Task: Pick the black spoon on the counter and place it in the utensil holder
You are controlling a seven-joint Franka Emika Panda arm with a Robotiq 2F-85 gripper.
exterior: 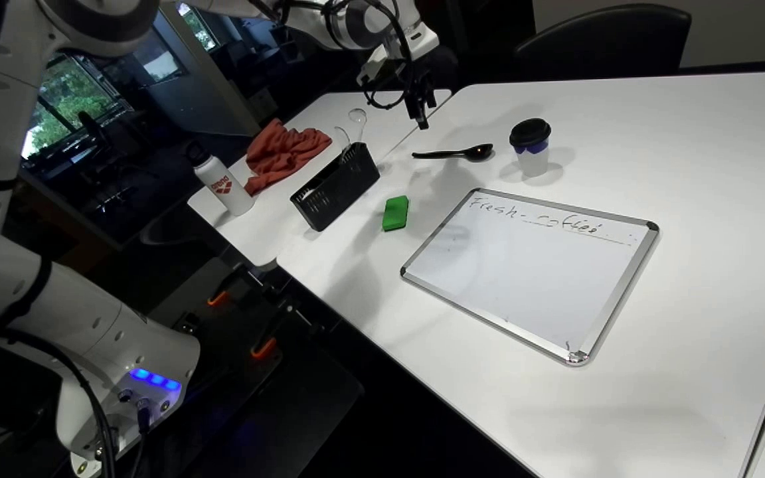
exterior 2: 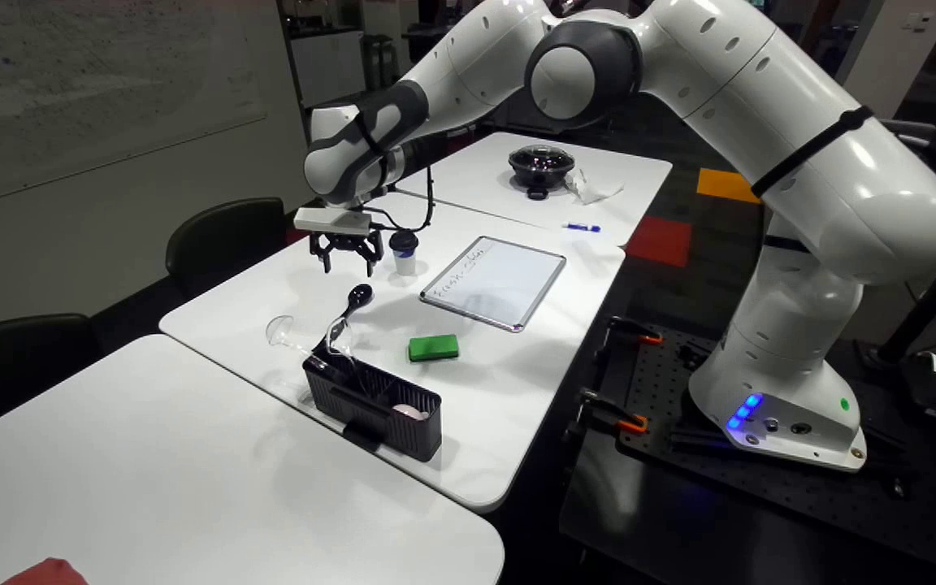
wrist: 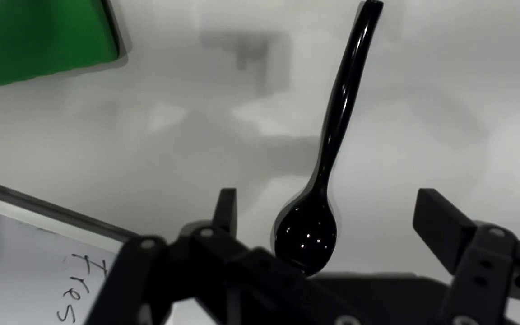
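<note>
The black spoon [exterior: 479,153] lies flat on the white counter [exterior: 701,332]. It also shows in an exterior view [exterior 2: 360,294], where the far end of its handle runs down toward the utensil holder. In the wrist view the spoon's bowl [wrist: 307,234] lies between the two fingers, with its handle stretching up and away. My gripper [wrist: 327,192] is open and empty. In both exterior views the gripper [exterior: 425,115] [exterior 2: 348,270] hangs above the counter, apart from the spoon. The black utensil holder [exterior: 337,189] [exterior 2: 419,431] stands on the counter with clear utensils sticking out.
A green block [exterior: 395,213] [wrist: 43,40] lies between the holder and the silver-framed whiteboard [exterior: 522,272]. A lidded cup [exterior: 532,156] stands close to the spoon's bowl. A red cloth [exterior: 283,153] and white bottle [exterior: 224,187] are beyond the holder. A black pot [exterior 2: 542,166] stands farther off.
</note>
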